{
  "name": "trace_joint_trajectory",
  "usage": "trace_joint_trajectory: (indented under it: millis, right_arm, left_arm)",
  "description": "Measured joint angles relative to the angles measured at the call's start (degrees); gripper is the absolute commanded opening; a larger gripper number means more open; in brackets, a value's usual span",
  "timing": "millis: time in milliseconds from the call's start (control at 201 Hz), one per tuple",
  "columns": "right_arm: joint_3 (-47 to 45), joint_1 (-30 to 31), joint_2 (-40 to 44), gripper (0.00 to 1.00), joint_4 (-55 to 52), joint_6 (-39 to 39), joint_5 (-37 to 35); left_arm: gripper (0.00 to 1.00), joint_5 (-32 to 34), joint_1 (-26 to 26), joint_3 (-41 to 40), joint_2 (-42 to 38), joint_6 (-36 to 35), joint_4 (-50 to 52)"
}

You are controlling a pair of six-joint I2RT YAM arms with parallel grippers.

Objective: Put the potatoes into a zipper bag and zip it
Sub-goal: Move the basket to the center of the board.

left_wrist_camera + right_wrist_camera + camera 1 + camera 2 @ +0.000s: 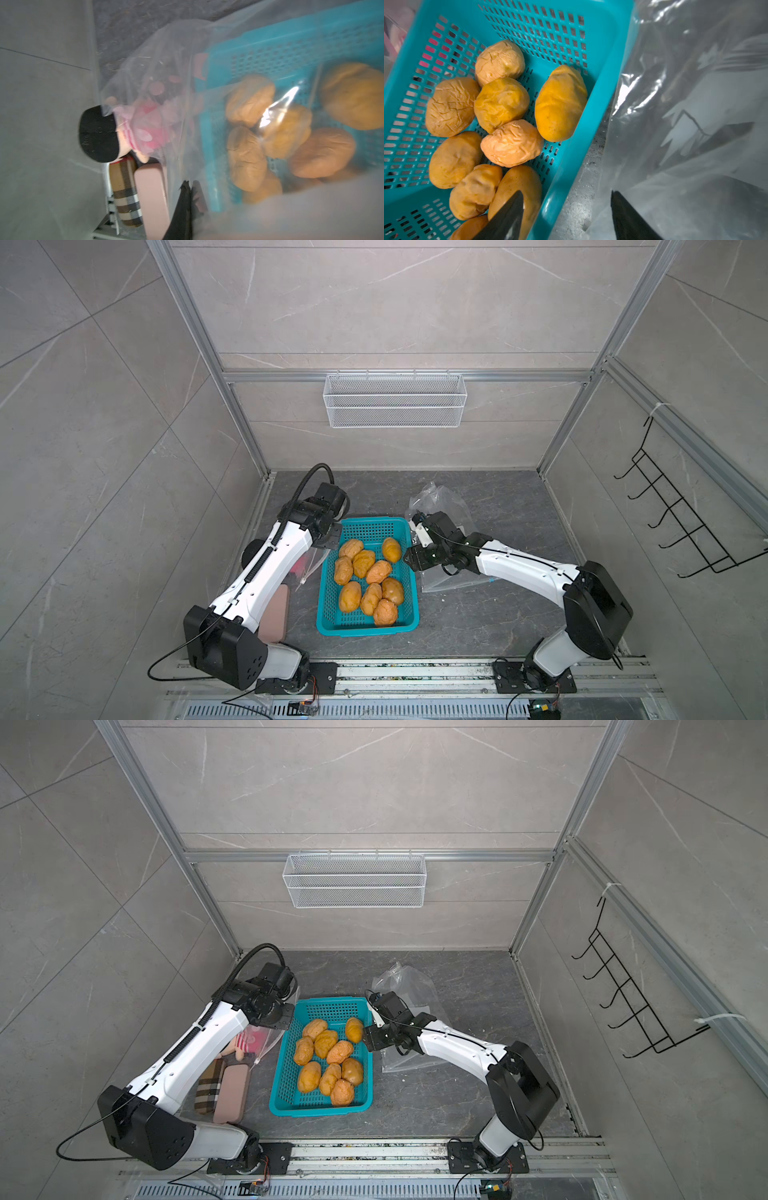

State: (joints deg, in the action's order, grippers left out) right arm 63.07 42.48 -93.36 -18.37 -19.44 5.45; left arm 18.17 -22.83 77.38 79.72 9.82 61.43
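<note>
Teal basket (pixel 365 630) holds all the potatoes (pixel 363 562); your right gripper (pixel 565 194), open and empty, straddles its right wall. The lone potato (pixel 560 104) lies just left, long axis along that wall. Left gripper (pixel 188 187) pinches a bag (pixel 166 62).

The potatoes (pixel 501 104) have wrinkled matt skin, the basket (pixel 604 62) is smooth glossy plastic, the clear bag (pixel 158 62) thin shiny film.

No text, label, brand or number can be read anywhere
</note>
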Motion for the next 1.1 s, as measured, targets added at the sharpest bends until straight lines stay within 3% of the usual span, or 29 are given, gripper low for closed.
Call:
trace_joint_trajectory:
  millis: [269, 518, 791, 1095]
  right_arm:
    - [3.0, 0.3, -2.6, 0.61, -3.3, -1.6, -7.4]
    - [3.6, 0.4, -2.6, 0.64, -6.6, -1.4, -14.4]
    - [7.0, 2.1, 4.0, 0.66, -5.6, -1.8, -8.0]
    - [8.8, 13.3, 5.2, 0.66, 15.3, -7.6, -1.1]
  left_arm:
    - [0.0, -13.7, 0.0, -5.0, -3.5, 1.7, -5.8]
    - [0.0, -18.6, 0.0, -3.1, -4.3, 2.8, -6.0]
    - [0.0, -18.8, 0.0, 5.3, 0.0, 4.6, -1.2]
    - [0.0, -20.4, 0.0, 12.3, 3.1, 7.9, 3.8]
